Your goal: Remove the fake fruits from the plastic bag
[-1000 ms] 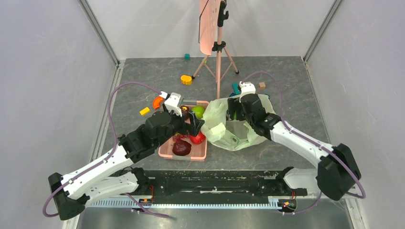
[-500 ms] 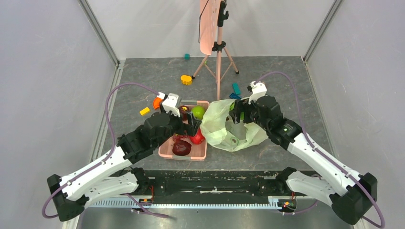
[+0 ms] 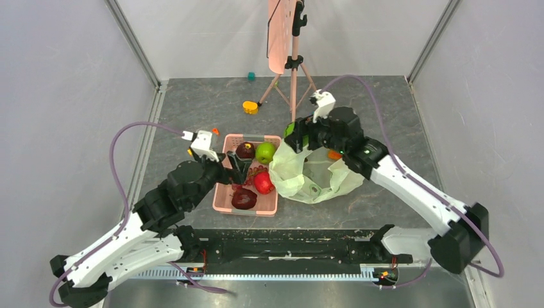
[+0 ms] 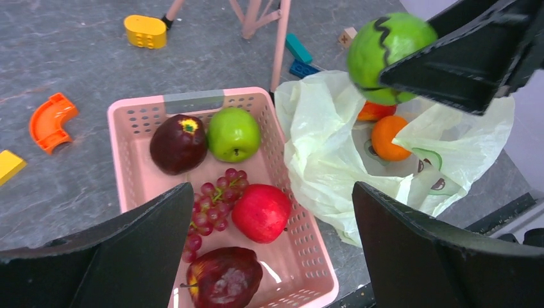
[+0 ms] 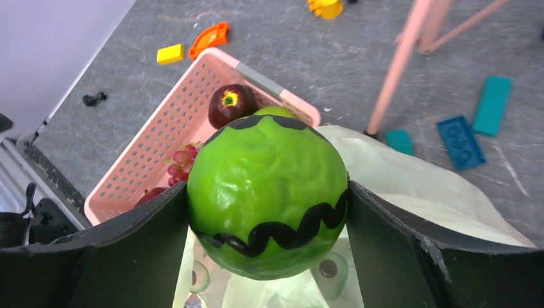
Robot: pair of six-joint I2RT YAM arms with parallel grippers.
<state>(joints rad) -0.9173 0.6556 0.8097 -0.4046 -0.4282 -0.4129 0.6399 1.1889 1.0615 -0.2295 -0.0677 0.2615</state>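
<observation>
My right gripper point(image 3: 294, 133) is shut on the green ball with the dark zigzag band point(image 5: 268, 192) and holds it in the air over the left edge of the pale-green plastic bag point(image 3: 308, 179), next to the pink basket point(image 3: 221, 199). The ball also shows in the left wrist view point(image 4: 388, 56). An orange point(image 4: 389, 136) and an orange-red fruit point(image 4: 375, 112) lie in the open bag point(image 4: 321, 147). A green apple point(image 4: 233, 133) and a red apple point(image 4: 261, 212) lie in the basket. My left gripper point(image 3: 240, 170) is open and empty above the basket.
The basket also holds two dark maroon fruits point(image 4: 178, 143) and a grape bunch point(image 4: 215, 202). A pink tripod stand point(image 3: 293, 70) is behind the bag. Toy blocks lie around: a yellow one point(image 3: 250, 107), an orange curved one point(image 4: 50, 119) and blue ones point(image 5: 460, 141).
My right gripper has lifted the green ball out of the bag and carried it left towards the basket. My left gripper has drawn back left from the bag's edge.
</observation>
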